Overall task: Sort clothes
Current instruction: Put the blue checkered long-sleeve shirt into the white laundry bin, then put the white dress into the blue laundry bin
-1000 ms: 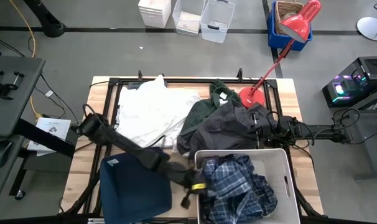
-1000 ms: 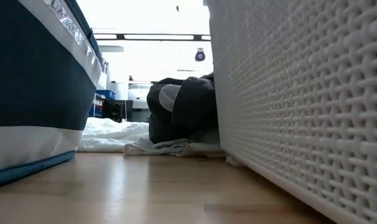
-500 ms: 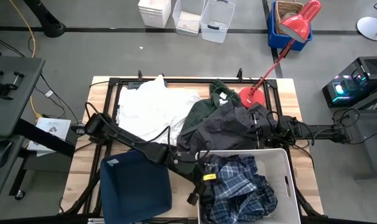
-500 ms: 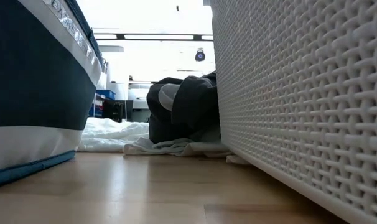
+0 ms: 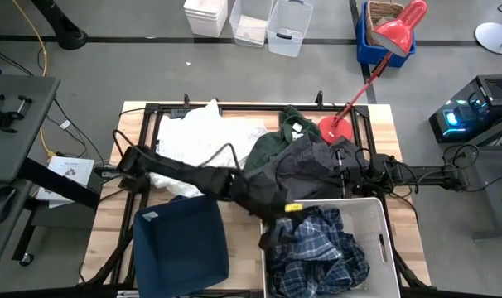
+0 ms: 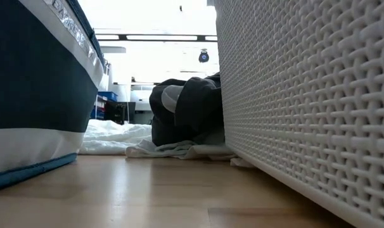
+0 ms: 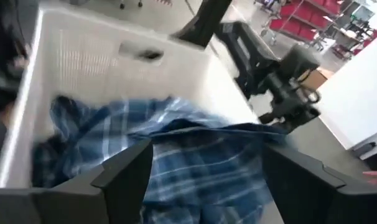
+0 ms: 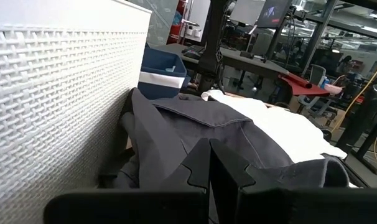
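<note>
The blue-and-white plaid shirt [image 5: 317, 248] [image 7: 176, 143] lies crumpled inside the white plastic bin [image 5: 382, 248] at the near right. My left gripper [image 5: 272, 237] [image 7: 207, 168] hangs open above the bin's left side, over the shirt and clear of it. White cloth pieces [image 5: 201, 145] are spread out at the far left. The dark green hoodie [image 5: 272, 149] and the dark grey jacket [image 5: 305, 170] are heaped at the far middle. My right gripper [image 5: 344, 165] [image 8: 208, 168] is shut at the jacket's right edge. My right gripper points level from the table's right at the dark grey jacket [image 8: 226, 137], just past its fingertips. I cannot tell whether it touches the cloth.
A navy fabric bin [image 5: 181, 248] stands at the near left beside the white bin. A red desk lamp's base [image 5: 334, 128] sits on the far right of the table. Bare wood [image 6: 147, 196] shows between the two bins.
My left gripper has opened and let go of the plaid shirt, which now lies in the white bin. The gripper has moved toward the table's far edge and a little to the right, along the bin's left side.
</note>
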You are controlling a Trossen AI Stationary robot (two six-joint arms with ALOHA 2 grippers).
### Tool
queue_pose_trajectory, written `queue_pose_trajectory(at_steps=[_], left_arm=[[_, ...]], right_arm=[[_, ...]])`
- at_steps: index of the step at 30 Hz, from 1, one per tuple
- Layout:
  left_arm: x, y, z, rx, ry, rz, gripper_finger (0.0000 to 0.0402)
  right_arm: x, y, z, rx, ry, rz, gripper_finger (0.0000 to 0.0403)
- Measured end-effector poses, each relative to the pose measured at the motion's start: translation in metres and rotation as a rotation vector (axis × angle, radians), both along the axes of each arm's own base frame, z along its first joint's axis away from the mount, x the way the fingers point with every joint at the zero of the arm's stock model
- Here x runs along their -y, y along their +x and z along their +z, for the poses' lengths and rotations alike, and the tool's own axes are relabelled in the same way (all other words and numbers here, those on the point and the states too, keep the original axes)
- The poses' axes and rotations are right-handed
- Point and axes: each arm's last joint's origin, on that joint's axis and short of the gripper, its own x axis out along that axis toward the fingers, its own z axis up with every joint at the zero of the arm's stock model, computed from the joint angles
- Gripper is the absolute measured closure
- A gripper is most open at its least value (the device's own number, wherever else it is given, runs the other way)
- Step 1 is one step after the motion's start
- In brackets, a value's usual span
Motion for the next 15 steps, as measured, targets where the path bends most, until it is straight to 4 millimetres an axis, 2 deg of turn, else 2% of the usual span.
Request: queue_pose_trajectory(at_steps=[2,4,8,12,15], left_arm=[[-0.003,-0.003,0.012,-0.002,0.018,0.024,0.0124],[-0.004,-0.002,0.016,-0.016,0.028,0.030,0.0126],[-0.002,0.001,0.014,-0.003,0.079,0.007,0.0128],[0.017,-0.008,0.012,0.016,0.212,-0.067,0.0128],[0.014,-0.020,0.018,-0.022,0.268,-0.023,0.0128]], right_arm=[[0.000,0.000,0.000,0.000,0.000,0.000,0.0402],[0.000,0.000,0.000,0.000,0.000,0.000,0.0402],[0.000,0.000,0.000,0.001,0.000,0.000,0.0402],[0.000,0.000,0.000,-0.001,0.000,0.000,0.0402],[0.000,0.000,0.000,-0.001,0.000,0.000,0.0402]])
